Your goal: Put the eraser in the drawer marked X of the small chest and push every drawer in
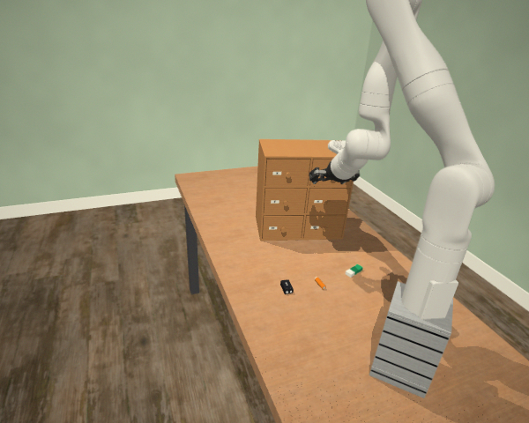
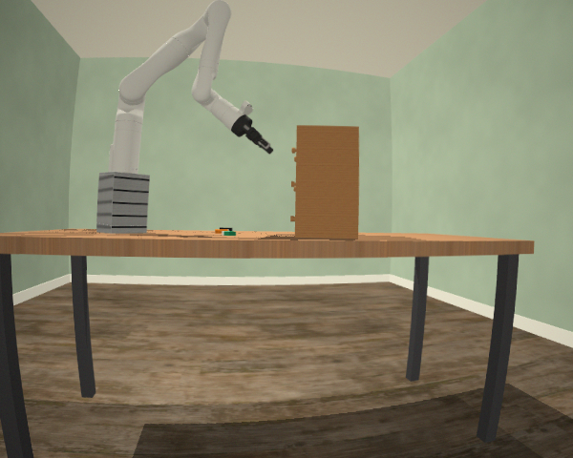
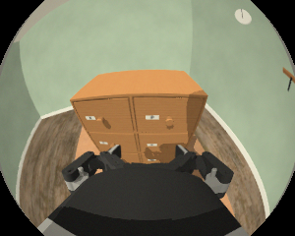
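The eraser [image 1: 353, 270] [image 2: 229, 233], green and white, lies on the table in front of the chest. The wooden chest [image 1: 292, 148] [image 2: 326, 182] [image 3: 143, 84] stands upright, with drawers in two columns and three rows. All drawers look pushed in. Their small white labels are too small to read, so I cannot tell which is X. My gripper [image 1: 335, 177] [image 2: 269, 150] [image 3: 147, 151] is open and empty. It is in the air in front of the chest's upper right part, tilted down toward it, short of the knobs. The top right knob [image 3: 169, 121] shows above the fingers.
A black car-like object [image 1: 286, 286] and a small orange object [image 1: 320, 283] lie on the table [image 1: 301, 337] left of the eraser. The arm's grey pedestal [image 1: 410, 350] [image 2: 122, 202] stands on the table. The arm partly hides the chest's top right drawer in the top view.
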